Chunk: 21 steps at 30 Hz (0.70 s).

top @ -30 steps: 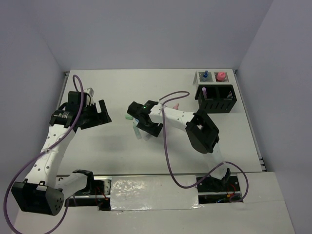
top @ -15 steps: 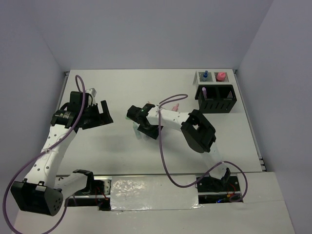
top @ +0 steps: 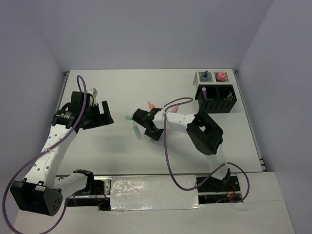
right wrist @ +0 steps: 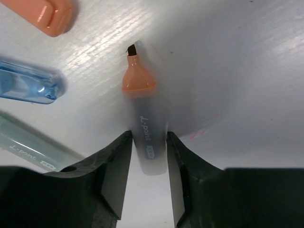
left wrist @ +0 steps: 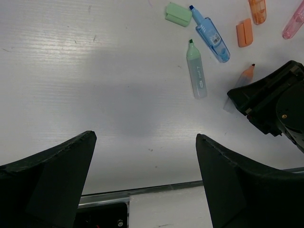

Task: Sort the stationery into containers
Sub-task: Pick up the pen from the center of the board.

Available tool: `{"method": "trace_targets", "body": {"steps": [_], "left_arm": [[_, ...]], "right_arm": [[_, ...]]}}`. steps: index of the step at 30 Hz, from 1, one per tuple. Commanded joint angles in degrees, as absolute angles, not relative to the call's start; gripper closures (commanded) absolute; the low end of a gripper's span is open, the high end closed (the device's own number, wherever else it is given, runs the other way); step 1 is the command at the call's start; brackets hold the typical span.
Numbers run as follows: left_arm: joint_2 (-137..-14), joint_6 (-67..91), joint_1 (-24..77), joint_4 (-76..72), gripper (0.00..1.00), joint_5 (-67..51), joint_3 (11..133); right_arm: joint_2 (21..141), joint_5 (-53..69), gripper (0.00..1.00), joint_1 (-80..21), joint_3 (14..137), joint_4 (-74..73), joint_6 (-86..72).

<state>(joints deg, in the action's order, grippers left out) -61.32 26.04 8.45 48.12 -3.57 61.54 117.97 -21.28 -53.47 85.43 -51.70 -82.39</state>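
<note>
**Work surface and surroundings**

I work on a white table [top: 122,92] with a matte, faintly ribbed top. Plain pale grey walls [top: 146,29] rise from the table's far, left and right edges. A metal strip [top: 146,174] runs along the table's near edge. Just beyond that near edge, at mid-width, lies a patch of crinkled shiny film [top: 153,187].

White links [top: 48,146], black joints [top: 204,134], purple cables [top: 167,146], black left pincer [left wrist: 145,142], right pincer [right wrist: 148,142]
</note>
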Motion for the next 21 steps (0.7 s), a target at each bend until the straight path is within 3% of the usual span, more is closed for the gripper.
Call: {"method": "trace_targets", "body": {"steps": [1, 6, 9, 12, 21], "left_arm": [[-61.35, 26.45, 8.70, 47.90, 0.01, -3.34, 62.84], [-62.22, 26.45, 8.70, 47.64, 0.01, -4.22, 63.72], [-63.02, 26.72, 8.70, 47.46, 0.01, -4.48, 64.42], [-63.89, 26.72, 8.70, 47.55, 0.01, -4.57, 65.13], [-62.93, 29.18, 8.70, 47.37, 0.01, -8.78, 64.16]], "right_arm": [[116.02, -21.80, 0.58, -53.17, 79.81, -49.58, -82.35], [109.10, -20.83, 0.69, -52.65, 70.26, -41.51, -76.31], [102.67, -18.81, 0.71, -51.60, 62.09, -27.66, -68.23], [95.84, -17.93, 0.91, -51.24, 56.36, -19.20, -58.91], [85.35, -16.09, 0.96, -49.83, 56.07, -17.93, -38.07]]}}
